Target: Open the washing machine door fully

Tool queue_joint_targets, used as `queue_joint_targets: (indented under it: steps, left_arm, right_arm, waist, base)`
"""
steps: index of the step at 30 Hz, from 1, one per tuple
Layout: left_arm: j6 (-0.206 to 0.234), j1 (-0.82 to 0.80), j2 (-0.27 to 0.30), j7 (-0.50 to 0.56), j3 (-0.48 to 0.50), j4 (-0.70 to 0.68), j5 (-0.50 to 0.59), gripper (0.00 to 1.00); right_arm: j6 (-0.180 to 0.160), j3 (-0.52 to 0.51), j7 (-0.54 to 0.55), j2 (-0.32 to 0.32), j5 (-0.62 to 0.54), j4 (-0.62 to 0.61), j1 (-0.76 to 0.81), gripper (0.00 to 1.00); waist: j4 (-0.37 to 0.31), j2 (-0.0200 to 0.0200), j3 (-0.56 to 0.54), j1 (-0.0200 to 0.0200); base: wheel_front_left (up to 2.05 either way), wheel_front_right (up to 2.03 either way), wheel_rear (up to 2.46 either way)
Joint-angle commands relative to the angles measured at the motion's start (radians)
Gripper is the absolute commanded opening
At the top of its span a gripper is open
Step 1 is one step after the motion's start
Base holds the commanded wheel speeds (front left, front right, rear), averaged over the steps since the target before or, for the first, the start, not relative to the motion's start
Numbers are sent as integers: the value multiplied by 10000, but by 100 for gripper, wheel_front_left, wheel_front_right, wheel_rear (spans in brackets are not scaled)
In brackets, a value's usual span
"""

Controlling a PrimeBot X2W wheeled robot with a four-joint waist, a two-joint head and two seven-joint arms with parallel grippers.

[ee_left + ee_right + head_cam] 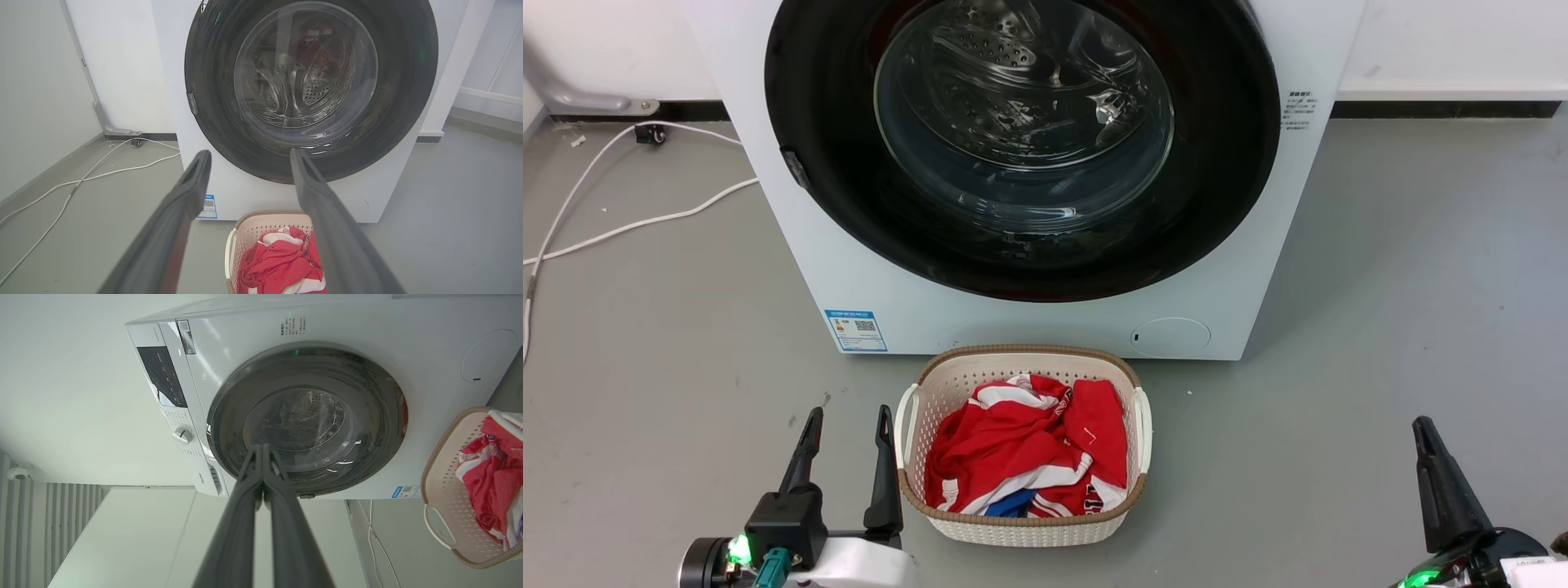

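pulling at the shut door [1021,147], the spread left claw [849,411] could slip off its glossy rim; right claw [263,446] clenched, empty.

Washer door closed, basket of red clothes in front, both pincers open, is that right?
No: the left pincer is open, but the right pincer is shut, fingers together in the right wrist view. The washing machine door is closed, the basket of red clothes in front.
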Motion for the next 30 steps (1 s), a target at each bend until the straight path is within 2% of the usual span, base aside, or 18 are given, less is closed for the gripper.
queue_joint_targets:
  steps: [1, 7, 12, 20, 30]
  left_arm:
    - [59, 2, -15, -28, 19, -43, 71, 100]
    - [20, -251, -15, -28, 64, -162, 136, 100]
    - [-46, -651, -15, -28, 123, -350, 253, 100]
    - [-117, -1636, -15, -28, 171, -668, 404, 100]
    - [-290, -2898, -13, -28, 80, -916, 623, 100]
  right_arm:
    - [4, -38, 43, 38, -28, 33, -16, 0]
    - [3, -492, 153, 39, -239, 315, -767, 0]
    - [3, -1178, 431, -326, -140, 889, -2175, 0]
    - [4, -1839, 1169, -1479, 8, 2414, -5588, 0]
    - [4, -1386, 2231, -2756, -170, 4581, -9568, 0]
  waist:
    - [7, 0, 21, 0]
    - [43, 0, 377, 0]
    - [100, 0, 1097, 0]
    - [179, 0, 2889, 0]
    - [415, 0, 4695, 0]
  base:
    - [0, 0, 0]
    - [0, 0, 0]
    - [0, 0, 0]
    - [0, 0, 0]
    - [0, 0, 0]
